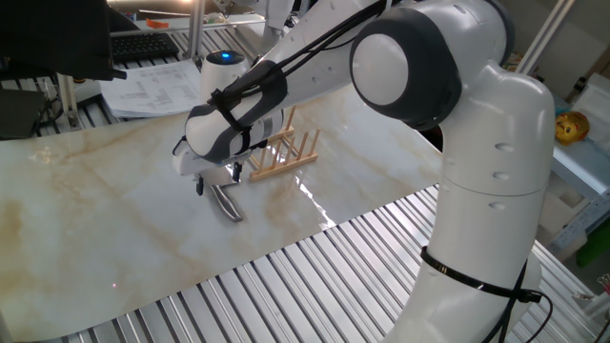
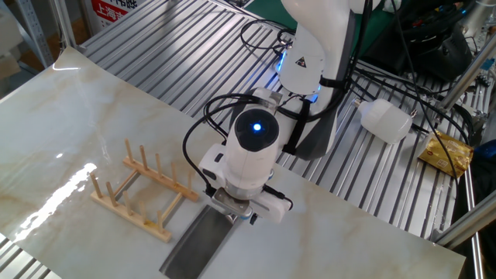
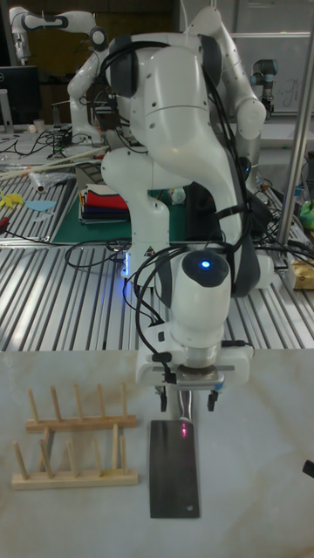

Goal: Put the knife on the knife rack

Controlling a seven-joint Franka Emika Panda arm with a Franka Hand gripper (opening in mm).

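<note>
The knife [image 3: 174, 466] lay flat on the desk [image 3: 262, 488] beside the knife rack [image 3: 74, 440]. The end effector [image 3: 187, 403] hung open astride its handle, fingers apart, seemingly placed for a grasp.

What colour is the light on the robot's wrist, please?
Blue; the light shows best in the tall fixed view.

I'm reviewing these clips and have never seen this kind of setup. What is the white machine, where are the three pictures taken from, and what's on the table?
The white machine is a single robot arm ending in a two-finger pincer. Two cameras look down at the marble-patterned table from different sides; the tall picture faces the arm head-on. On the table lie a steel knife with a broad blade, lying flat, and beside it a small wooden rack of upright pegs. The pincer hangs just above the knife's handle, fingers on either side of it. Whether they already grip it is unclear. Nothing has been lifted; the rack holds nothing.
</note>
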